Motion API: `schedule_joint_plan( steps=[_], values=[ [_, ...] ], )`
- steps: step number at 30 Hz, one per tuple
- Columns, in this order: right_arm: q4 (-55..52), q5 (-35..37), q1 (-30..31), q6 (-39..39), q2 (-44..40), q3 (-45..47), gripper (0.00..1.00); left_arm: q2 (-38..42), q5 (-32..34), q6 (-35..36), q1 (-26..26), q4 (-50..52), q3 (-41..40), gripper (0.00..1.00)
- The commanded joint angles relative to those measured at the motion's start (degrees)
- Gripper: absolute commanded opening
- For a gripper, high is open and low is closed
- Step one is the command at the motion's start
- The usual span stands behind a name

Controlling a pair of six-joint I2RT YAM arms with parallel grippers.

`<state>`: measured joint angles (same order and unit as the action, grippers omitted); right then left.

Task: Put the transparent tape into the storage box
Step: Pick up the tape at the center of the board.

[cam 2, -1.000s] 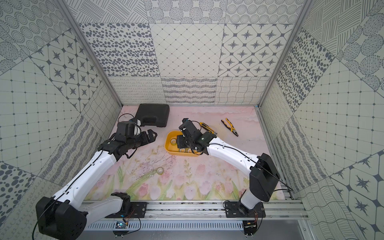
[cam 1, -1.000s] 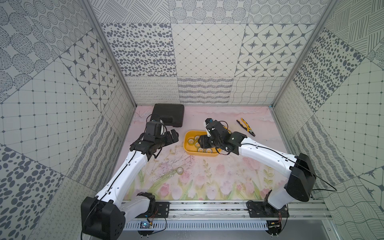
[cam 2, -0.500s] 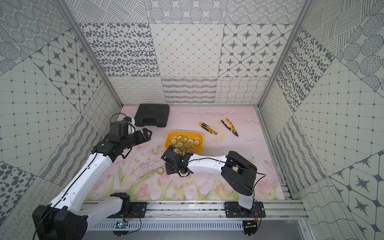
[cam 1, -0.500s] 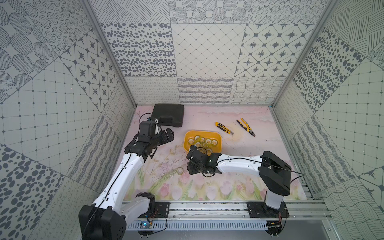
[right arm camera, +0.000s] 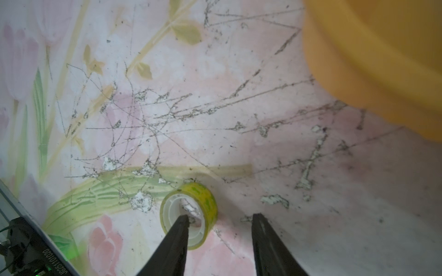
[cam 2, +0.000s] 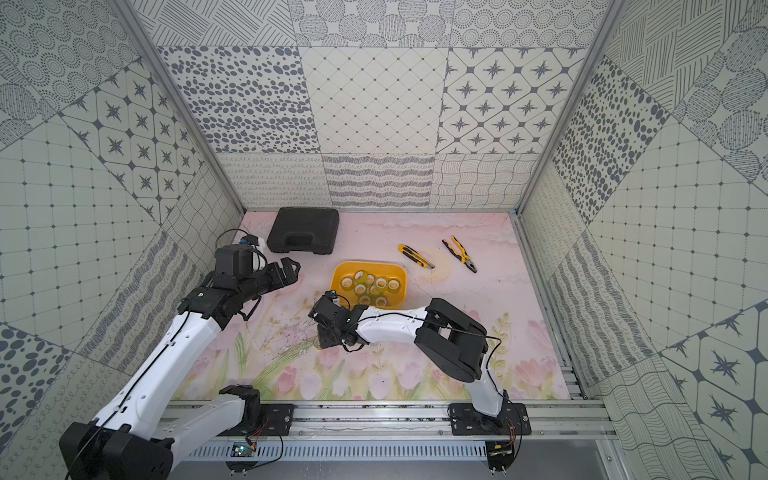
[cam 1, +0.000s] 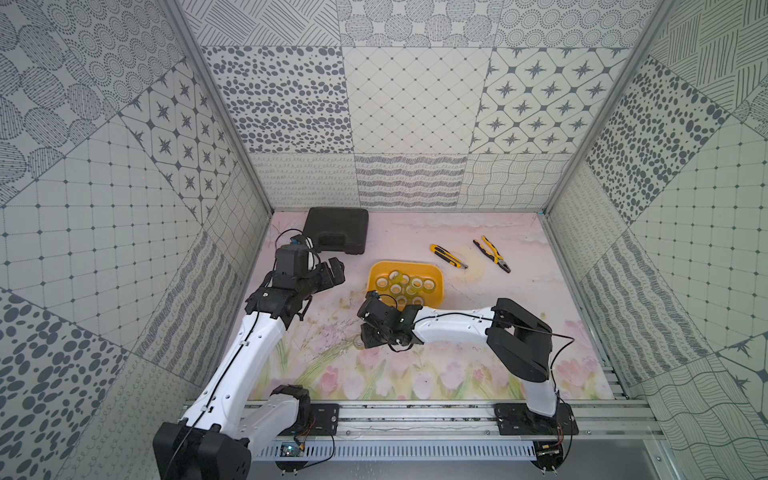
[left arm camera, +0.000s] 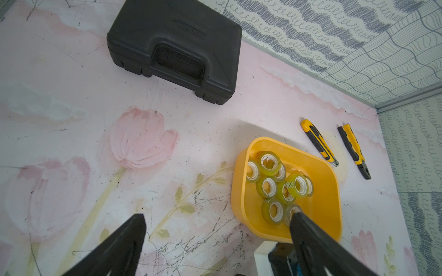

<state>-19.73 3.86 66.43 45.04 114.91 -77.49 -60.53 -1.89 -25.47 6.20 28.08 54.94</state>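
We fold our right arm (cam 1: 453, 328) low, right end effector (right arm camera: 222, 216) apart over a tape roll (right arm camera: 206, 197); left end effector (left arm camera: 218, 216) hovers, spread.

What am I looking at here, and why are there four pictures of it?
Two white robot arms stand at a flowered table. Two pictures look down from overhead; the other two come from a camera on each arm's wrist. Each arm ends in a two-fingered gripper. On the table lie a yellow storage box holding rolls of transparent tape, a black case, a utility knife and pliers. One loose roll lies outside the box. The right gripper is open over it, one finger at its hollow core, holding nothing yet. The left gripper is open and empty.
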Motion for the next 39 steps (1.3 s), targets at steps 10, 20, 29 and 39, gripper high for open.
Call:
schedule_joint_plan(
  steps=[10,20,29,39],
  values=[
    [-7.5,5.6,1.2,1.7,3.5,-1.9,0.47,0.3,-1.1,0.7,-0.2,-0.1,0.2,0.99],
    [-10.3,11.1,0.6,5.5,-12.0,13.4,0.47,-0.5,-3.1,0.5,-0.2,-0.8,0.2,0.99],
    [-8.5,10.8,0.5,3.1,-17.8,17.0,0.48,-1.3,-4.3,0.5,-0.2,-0.9,0.2,0.99],
    [-6.5,7.2,1.0,2.2,-12.4,13.8,0.48,-1.8,-5.0,0.5,-0.2,-1.0,0.1,0.99]
  ],
)
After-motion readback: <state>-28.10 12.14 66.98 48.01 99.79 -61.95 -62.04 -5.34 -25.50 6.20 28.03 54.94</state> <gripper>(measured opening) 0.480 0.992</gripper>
